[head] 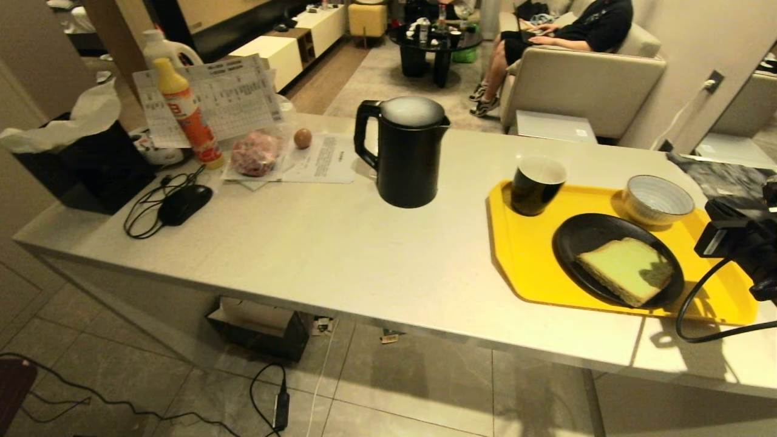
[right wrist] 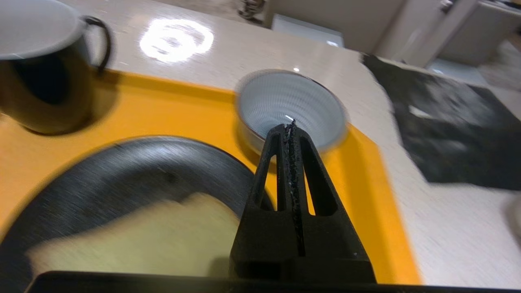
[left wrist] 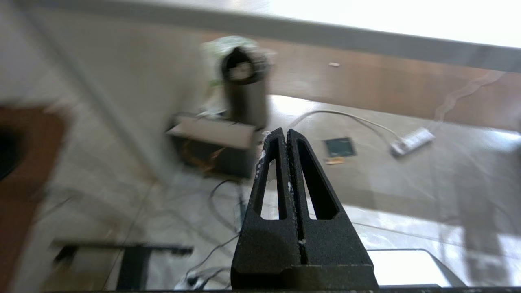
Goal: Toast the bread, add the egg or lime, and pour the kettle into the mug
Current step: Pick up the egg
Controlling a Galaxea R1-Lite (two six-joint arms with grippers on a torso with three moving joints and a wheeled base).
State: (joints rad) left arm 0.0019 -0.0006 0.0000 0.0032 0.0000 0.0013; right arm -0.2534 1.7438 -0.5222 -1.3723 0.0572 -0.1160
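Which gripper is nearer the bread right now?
Right. The right gripper, shut, hangs over the yellow tray beside the bread. The left gripper, shut, is off the counter, pointing at the floor.

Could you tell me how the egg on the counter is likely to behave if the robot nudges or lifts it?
The egg would probably roll if nudged: it is rounded and rests loose beside papers. Its smooth shell looks slippery and likely fragile, so a hard squeeze could crack it. Being small, it is probably light.

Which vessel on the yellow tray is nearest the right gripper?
The striped bowl, just beyond the shut right gripper. The black mug sits at the tray's far opposite corner.
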